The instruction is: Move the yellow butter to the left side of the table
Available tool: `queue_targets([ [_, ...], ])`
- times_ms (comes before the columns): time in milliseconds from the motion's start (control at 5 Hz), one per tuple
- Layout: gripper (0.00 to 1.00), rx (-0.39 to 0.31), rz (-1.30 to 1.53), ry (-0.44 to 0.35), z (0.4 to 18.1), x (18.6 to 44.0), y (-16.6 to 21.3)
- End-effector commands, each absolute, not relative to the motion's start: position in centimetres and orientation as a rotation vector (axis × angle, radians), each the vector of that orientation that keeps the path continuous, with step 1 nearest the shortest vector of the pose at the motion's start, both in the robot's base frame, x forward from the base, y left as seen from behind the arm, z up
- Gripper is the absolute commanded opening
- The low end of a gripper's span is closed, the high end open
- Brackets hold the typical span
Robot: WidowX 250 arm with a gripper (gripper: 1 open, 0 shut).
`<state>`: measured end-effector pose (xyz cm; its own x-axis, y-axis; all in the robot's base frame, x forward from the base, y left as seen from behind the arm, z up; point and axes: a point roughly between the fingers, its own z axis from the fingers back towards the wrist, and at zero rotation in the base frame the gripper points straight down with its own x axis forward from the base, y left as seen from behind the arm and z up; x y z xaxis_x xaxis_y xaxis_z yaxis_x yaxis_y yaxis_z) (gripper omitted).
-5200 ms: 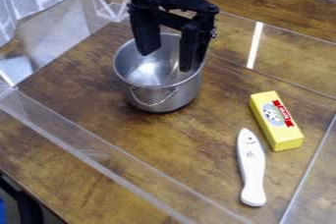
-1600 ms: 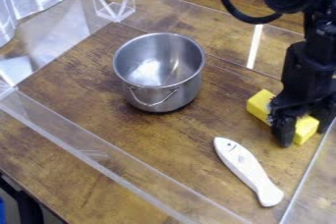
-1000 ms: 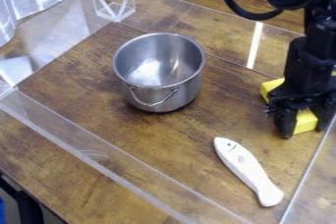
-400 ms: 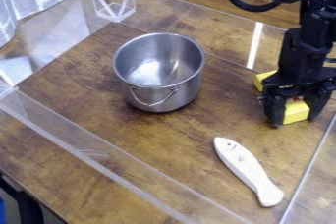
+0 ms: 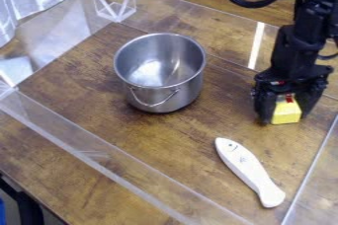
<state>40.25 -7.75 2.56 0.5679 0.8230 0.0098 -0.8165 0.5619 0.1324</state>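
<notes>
The yellow butter point(image 5: 287, 112) lies on the right side of the dark wood table point(image 5: 79, 96). My black gripper point(image 5: 290, 107) reaches down over it, one finger on each side of the block. The jaws are closed on the butter, so the gripper holds it. The fingers hide the block's upper part, and a bit of its red label shows between them.
A steel pot point(image 5: 158, 69) with a handle stands at the table's middle. A white spatula-like utensil point(image 5: 250, 171) lies in front of the butter. Clear plastic walls point(image 5: 99, 160) edge the table on the front and left.
The gripper and the butter have shifted a little left and back across the table. The fingers stay closed on the block as before.
</notes>
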Motion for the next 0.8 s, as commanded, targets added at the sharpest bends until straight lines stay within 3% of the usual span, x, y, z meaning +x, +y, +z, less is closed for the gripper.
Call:
queue_targets([
  [0, 0.0, 0.115, 1.012, 0.03, 3.8, 41.6, -5.8],
  [400, 0.0, 0.112, 1.113, 0.043, 5.4, 41.3, -4.8],
  [600, 0.0, 0.113, 1.105, 0.046, 5.3, 41.7, -5.2],
])
